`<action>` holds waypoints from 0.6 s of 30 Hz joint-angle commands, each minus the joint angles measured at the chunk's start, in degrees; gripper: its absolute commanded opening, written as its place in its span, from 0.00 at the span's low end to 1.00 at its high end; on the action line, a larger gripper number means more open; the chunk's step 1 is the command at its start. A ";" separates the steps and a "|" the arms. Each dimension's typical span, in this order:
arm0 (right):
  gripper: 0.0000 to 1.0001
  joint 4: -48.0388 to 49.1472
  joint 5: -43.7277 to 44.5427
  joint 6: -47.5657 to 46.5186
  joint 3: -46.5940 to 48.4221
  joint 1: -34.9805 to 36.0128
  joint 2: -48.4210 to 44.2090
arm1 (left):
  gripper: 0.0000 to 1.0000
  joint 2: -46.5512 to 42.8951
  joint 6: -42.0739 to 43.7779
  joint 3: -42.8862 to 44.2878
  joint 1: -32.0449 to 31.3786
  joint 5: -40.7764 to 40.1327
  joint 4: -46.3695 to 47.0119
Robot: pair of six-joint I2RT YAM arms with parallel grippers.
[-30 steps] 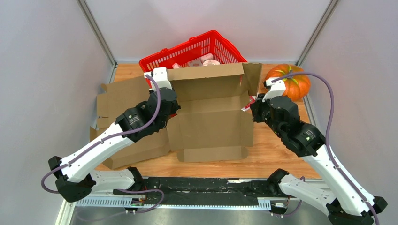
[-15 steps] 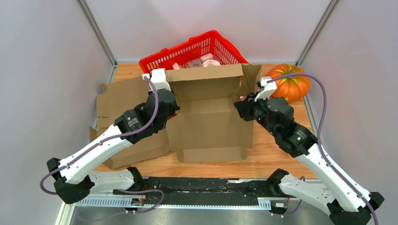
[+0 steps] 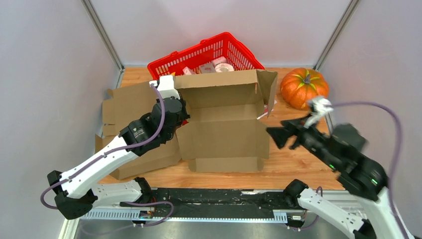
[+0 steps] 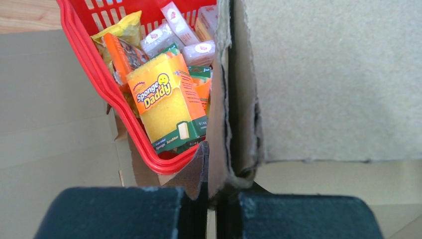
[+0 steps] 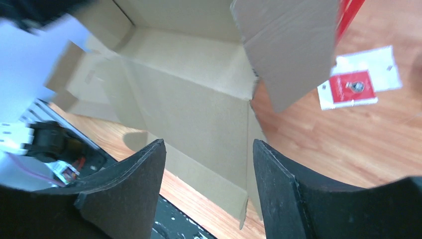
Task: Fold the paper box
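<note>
Left fingers (image 4: 114,214) are clenched on the box's left flap (image 4: 231,124). In the wrist view the cardboard edge runs straight down into the thin slit between the two black pads, and it looks a bit crumpled where they bite. From the top camera, that grip sits at the left rear corner of the box (image 3: 224,134), right up against the red basket (image 3: 209,52).

Right fingers (image 5: 124,194) are spread wide with nothing in them. They hang just off the box's right side, pointing in toward it, and I can't tell whether a tip is brushing the cardboard. Through the gap you can see the open inside of the box and its upright right flap.

The box itself sits mid-bench, opened up. The back wall is standing, the floor panel is flat, and a short front flap lies toward the arms.

Further out:
- The basket behind the box is stuffed with packets, with a yellow sponge pack (image 4: 166,107) leaning on its rim.
- More flat cardboard (image 3: 127,102) is piled to the left, under the left arm.
- A pumpkin (image 3: 303,88) sits at the back right.
- A red and white leaflet (image 5: 356,84) lies on the wooden bench (image 3: 298,164) next to the right flap.
</note>
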 commanded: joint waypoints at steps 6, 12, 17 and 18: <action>0.69 -8.28 26.76 -0.76 4.01 0.20 -7.52 | 0.00 -2.76 2.64 -1.22 0.63 5.22 2.22; 0.91 8.27 -9.65 -22.73 -1.02 0.12 -5.16 | 0.00 -6.54 6.77 -5.61 3.61 14.27 7.05; 0.97 6.89 -19.25 -26.33 2.67 -0.94 0.54 | 0.00 -10.23 9.50 -7.46 6.07 19.53 7.67; 0.97 4.52 -21.44 -26.25 3.82 -1.55 1.52 | 0.00 -10.85 9.67 -7.98 6.25 20.25 7.84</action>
